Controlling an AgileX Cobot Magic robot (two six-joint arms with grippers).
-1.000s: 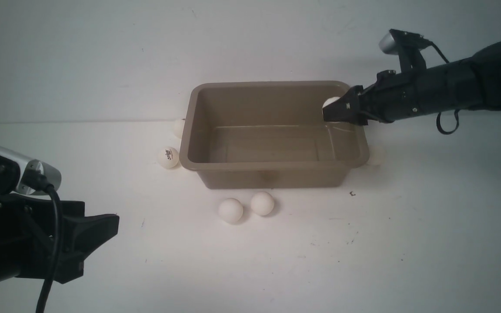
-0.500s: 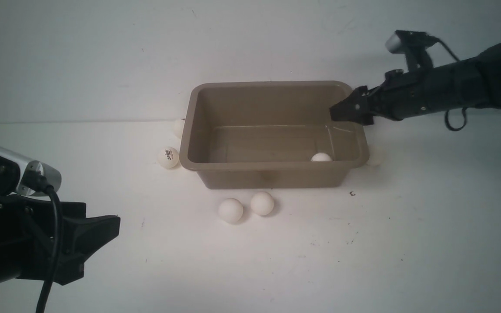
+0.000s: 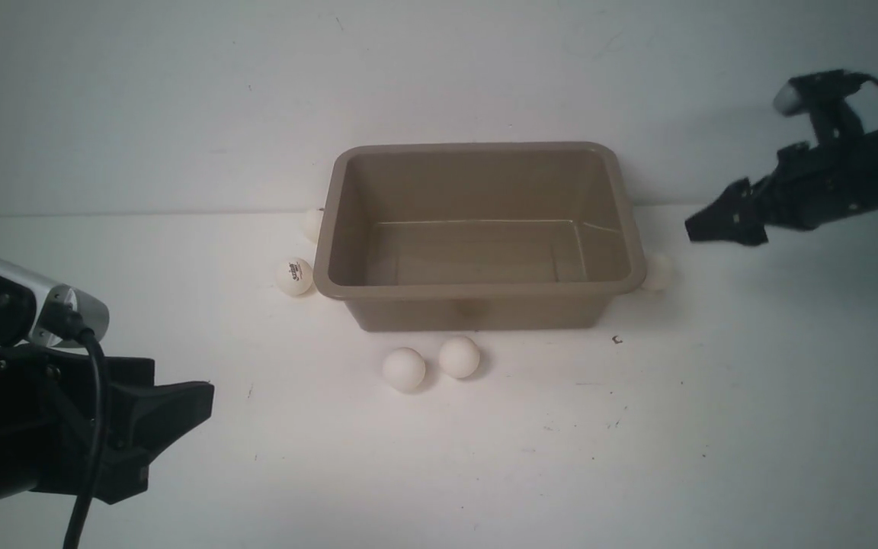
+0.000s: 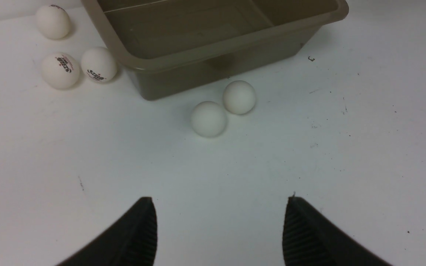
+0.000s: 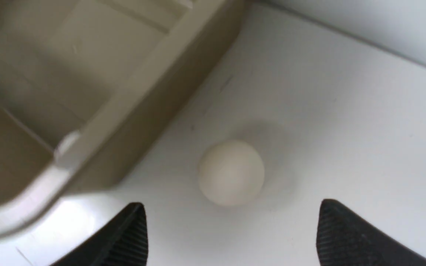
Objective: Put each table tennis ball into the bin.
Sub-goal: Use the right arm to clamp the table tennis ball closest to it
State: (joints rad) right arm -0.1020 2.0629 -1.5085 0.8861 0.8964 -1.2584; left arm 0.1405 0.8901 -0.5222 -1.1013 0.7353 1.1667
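ball (image 5: 231, 171) beside bin (image 5: 154, 74), near right end effector (image 5: 231, 205)

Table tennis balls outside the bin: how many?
6. Three table tennis balls left of the bin, two before its near wall, one by its right end. More may hide inside.

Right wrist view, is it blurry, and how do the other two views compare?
Right wrist view: soft all over, the bin rim smeared with a glare patch, the ball fuzzy-edged. Left wrist view: sharp, the printed ball logo crisp. Front view: bright around the bin, dim corners, faint shadows.
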